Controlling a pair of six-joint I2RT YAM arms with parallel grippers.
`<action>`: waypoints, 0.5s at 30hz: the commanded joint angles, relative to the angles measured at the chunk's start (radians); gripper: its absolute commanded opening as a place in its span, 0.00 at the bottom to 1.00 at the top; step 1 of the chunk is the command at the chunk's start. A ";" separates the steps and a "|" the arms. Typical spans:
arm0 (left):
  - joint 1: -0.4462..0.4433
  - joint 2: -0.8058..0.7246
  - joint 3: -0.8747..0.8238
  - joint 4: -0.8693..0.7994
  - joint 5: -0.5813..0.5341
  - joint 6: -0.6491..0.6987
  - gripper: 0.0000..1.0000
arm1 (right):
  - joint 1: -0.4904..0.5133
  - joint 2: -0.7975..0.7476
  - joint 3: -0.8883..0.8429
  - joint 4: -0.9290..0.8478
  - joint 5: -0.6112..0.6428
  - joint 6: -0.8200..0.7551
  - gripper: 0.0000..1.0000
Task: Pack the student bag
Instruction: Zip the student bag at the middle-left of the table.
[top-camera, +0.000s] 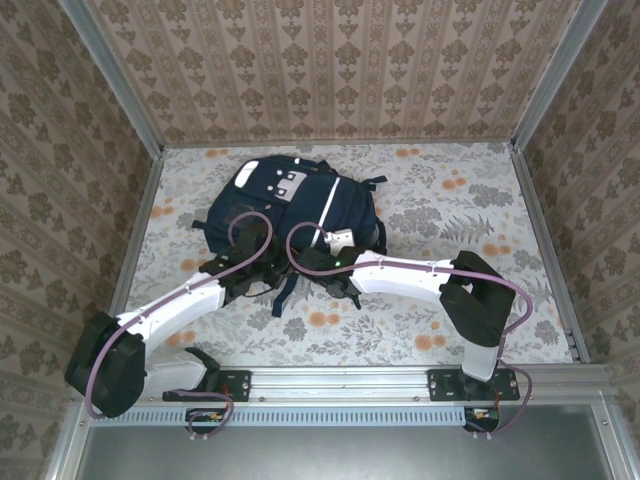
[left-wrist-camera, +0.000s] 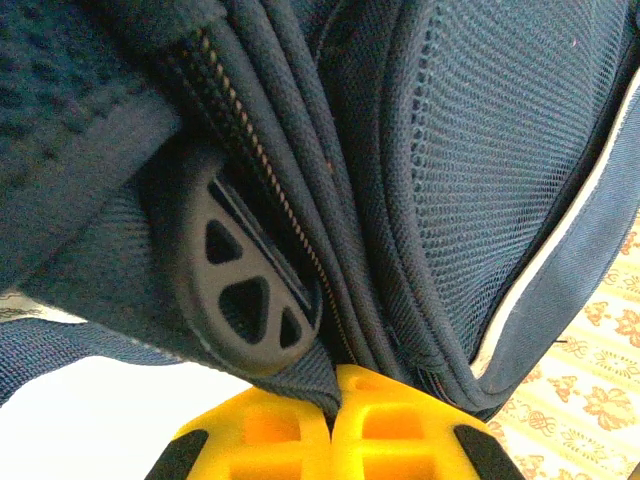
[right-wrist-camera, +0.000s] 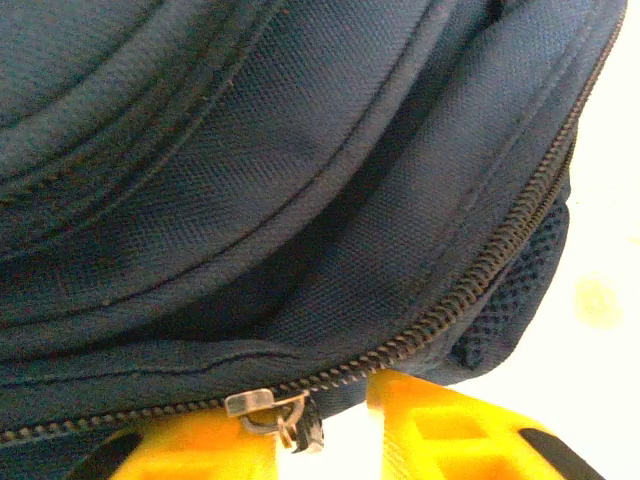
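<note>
The student bag (top-camera: 295, 210), navy with a thin white stripe and white top patches, lies flat at the back middle of the table. My left gripper (top-camera: 254, 274) is at the middle of its near edge. In the left wrist view this gripper (left-wrist-camera: 336, 388) is shut, and its yellow fingers (left-wrist-camera: 270, 425) pinch a fold of navy webbing (left-wrist-camera: 315, 375) just below a black plastic buckle (left-wrist-camera: 240, 290). My right gripper (top-camera: 336, 272) is at the bag's near right edge. Its jaws (right-wrist-camera: 325, 420) stand apart under the closed zipper (right-wrist-camera: 480, 275). The zipper slider (right-wrist-camera: 262, 405) and its pull hang in the gap beside the left finger.
The flowered tablecloth (top-camera: 450, 220) is bare to the right of the bag and in front of it. Patterned walls (top-camera: 330, 70) close the back and both sides. Dark straps (top-camera: 285, 292) trail from the bag's near edge between the two arms.
</note>
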 joint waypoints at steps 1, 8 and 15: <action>0.006 -0.049 0.013 0.073 0.021 -0.001 0.00 | 0.000 -0.026 -0.001 0.035 -0.006 -0.020 0.17; 0.008 -0.052 0.014 0.061 0.018 0.004 0.00 | 0.000 -0.056 -0.027 0.042 0.003 -0.026 0.00; 0.036 -0.092 0.014 -0.040 -0.008 0.039 0.00 | -0.003 -0.147 -0.096 0.088 -0.025 -0.073 0.00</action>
